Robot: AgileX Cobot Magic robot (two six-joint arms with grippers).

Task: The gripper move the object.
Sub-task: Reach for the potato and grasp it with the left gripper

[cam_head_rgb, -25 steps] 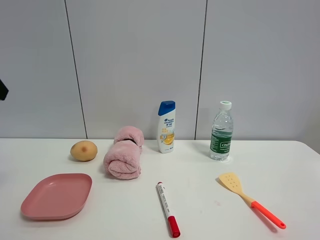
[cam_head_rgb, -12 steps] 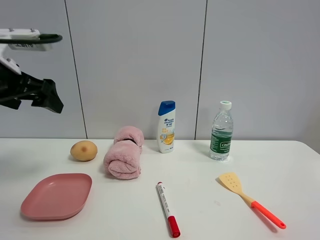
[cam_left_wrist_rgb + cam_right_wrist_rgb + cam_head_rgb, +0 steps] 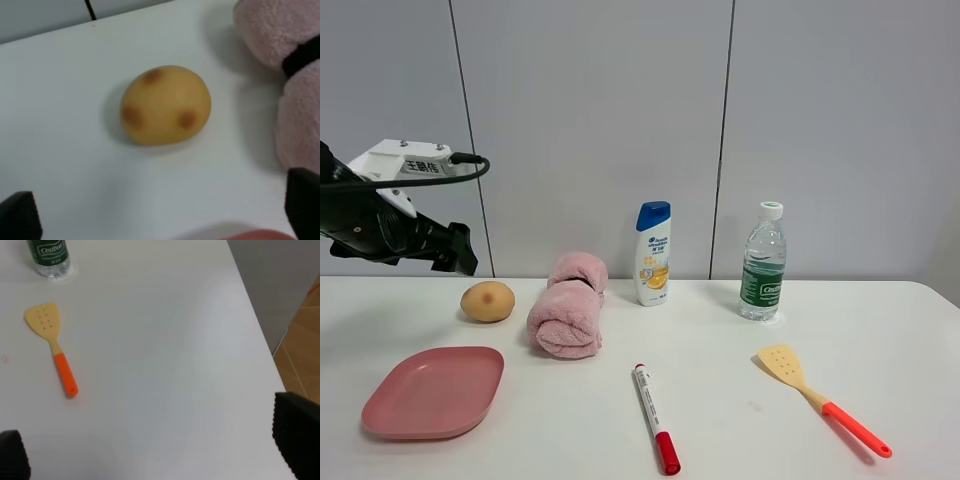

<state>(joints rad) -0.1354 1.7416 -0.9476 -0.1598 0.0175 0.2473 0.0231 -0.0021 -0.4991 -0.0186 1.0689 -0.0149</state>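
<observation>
The object, a tan-brown potato [image 3: 487, 301] with darker spots, lies on the white table at the back left, beside the rolled pink towel [image 3: 568, 305]. My left gripper [image 3: 458, 255] hangs in the air just above and left of it, not touching. In the left wrist view the potato [image 3: 165, 105] lies between and ahead of the two black fingertips [image 3: 20, 222], which stand wide apart and hold nothing. My right gripper [image 3: 155, 452] is open and empty over the table's right side. It does not show in the exterior view.
A pink plate [image 3: 435, 390] lies in front of the potato. A shampoo bottle [image 3: 653, 253] and a water bottle [image 3: 763, 262] stand at the back. A red-capped marker [image 3: 656, 417] and a yellow spatula [image 3: 820, 398] lie nearer the front. The table's right edge [image 3: 260, 335] is near the right gripper.
The left arm has come into view from the left and moved down and right, so its gripper is now close above the potato. Nothing on the table has moved.
</observation>
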